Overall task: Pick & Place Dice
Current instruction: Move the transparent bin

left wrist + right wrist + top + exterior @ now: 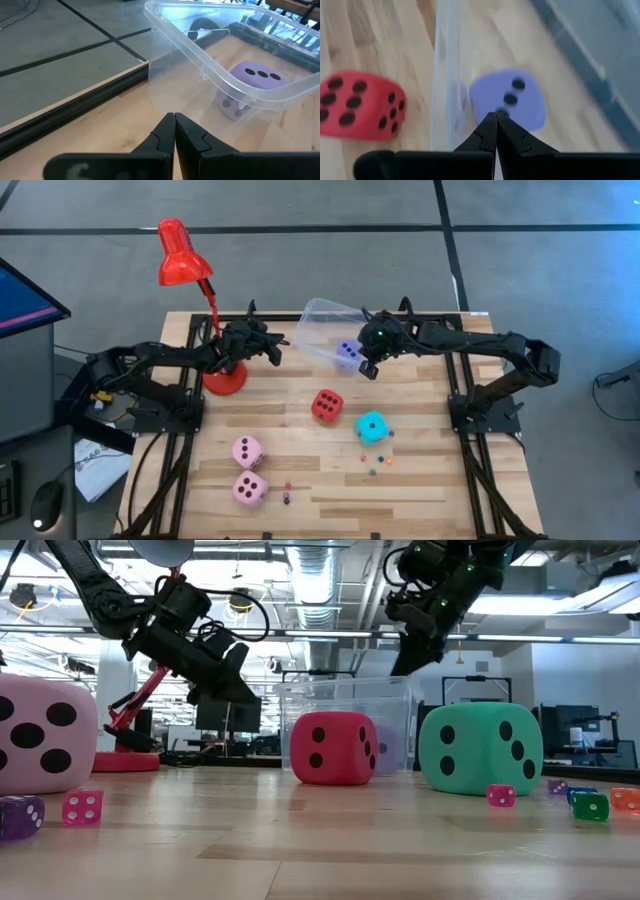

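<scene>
The clear bin (335, 330) is the landmark here, standing at the far middle of the worktop (420, 480) with the lavender die (348, 351) already inside it.

Nearest the camera side, well short of the bin, lie the two pink dice (248, 451), one just behind the other, with a scatter of tiny dice (378, 465) beside them. These small ones look like the first hazard: an arm reaching low for a big die could sweep them off the edge. Closer to the bin sit the red die (327, 405) and the cyan die (372, 427), near each other; a grasp on one may nudge its neighbour, since the soft cubes probably roll or squash easily.

At the bin itself, the right gripper (368, 367) hangs just above the near wall, over the lavender die, jaws pressed together and holding nothing. A careless sideways pull from there could catch the thin rim and drag or tip the light bin, spilling the die. Its arm stretches in from the right side, wrist bent downward.

The left gripper (277, 350) hovers beside the bin's left wall, jaws likewise pressed together and empty, arm extended low past the red lamp (182, 255); a swing back might strike the lamp's stem.
</scene>
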Robot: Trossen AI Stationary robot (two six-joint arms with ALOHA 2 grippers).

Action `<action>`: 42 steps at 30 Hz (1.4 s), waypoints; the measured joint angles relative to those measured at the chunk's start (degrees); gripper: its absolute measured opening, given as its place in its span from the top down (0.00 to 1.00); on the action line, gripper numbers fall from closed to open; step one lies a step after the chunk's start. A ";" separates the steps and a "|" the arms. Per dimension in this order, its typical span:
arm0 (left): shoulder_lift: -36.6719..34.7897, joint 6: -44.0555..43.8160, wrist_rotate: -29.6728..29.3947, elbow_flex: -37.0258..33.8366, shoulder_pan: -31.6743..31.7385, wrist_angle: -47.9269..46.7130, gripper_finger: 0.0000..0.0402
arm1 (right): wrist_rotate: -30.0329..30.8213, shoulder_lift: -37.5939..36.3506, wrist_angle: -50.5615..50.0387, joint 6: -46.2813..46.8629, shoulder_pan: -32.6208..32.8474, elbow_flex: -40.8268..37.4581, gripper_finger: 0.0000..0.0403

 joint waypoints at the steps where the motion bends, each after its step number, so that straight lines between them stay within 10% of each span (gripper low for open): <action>1: 0.00 0.00 0.00 0.00 0.00 0.00 1.00 | 0.00 0.00 1.54 -0.67 -0.12 0.01 1.00; 21: -6.46 7.14 7.36 4.64 -5.16 -2.54 1.00 | -0.42 0.00 10.15 -2.76 -0.70 0.01 1.00; 42: 8.54 9.82 6.56 25.27 -5.35 -23.69 1.00 | 0.24 -5.22 10.39 -7.26 1.03 0.07 1.00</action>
